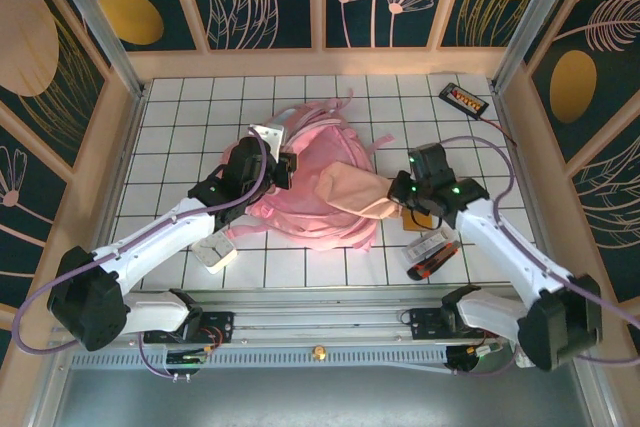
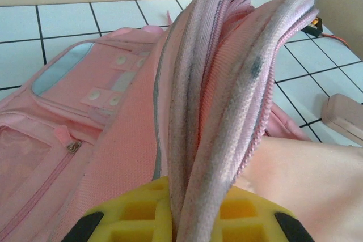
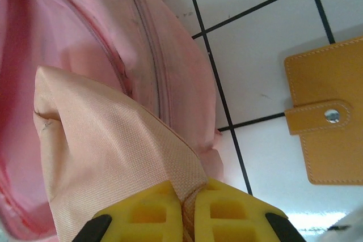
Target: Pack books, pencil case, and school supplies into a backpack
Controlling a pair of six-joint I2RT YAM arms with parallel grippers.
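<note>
The pink backpack (image 1: 325,152) lies in the middle of the tiled table. My left gripper (image 1: 286,169) is shut on its raised zipper edge (image 2: 227,83), the yellow fingers (image 2: 136,213) pinching the bunched fabric. My right gripper (image 1: 402,193) is shut on one end of the beige-pink pencil case (image 1: 355,197). The case's far end reaches into the backpack's open mouth (image 3: 22,83). An orange-brown notebook (image 3: 329,123) with a snap tab lies on the tiles right beside the right gripper (image 3: 190,213). A clear-wrapped pack of supplies (image 1: 432,255) lies nearer the front right.
A flat black device with orange buttons and a cable (image 1: 465,99) sits at the back right. A small white item (image 1: 215,255) lies by the left arm near the front edge. Wooden walls close in the table on three sides.
</note>
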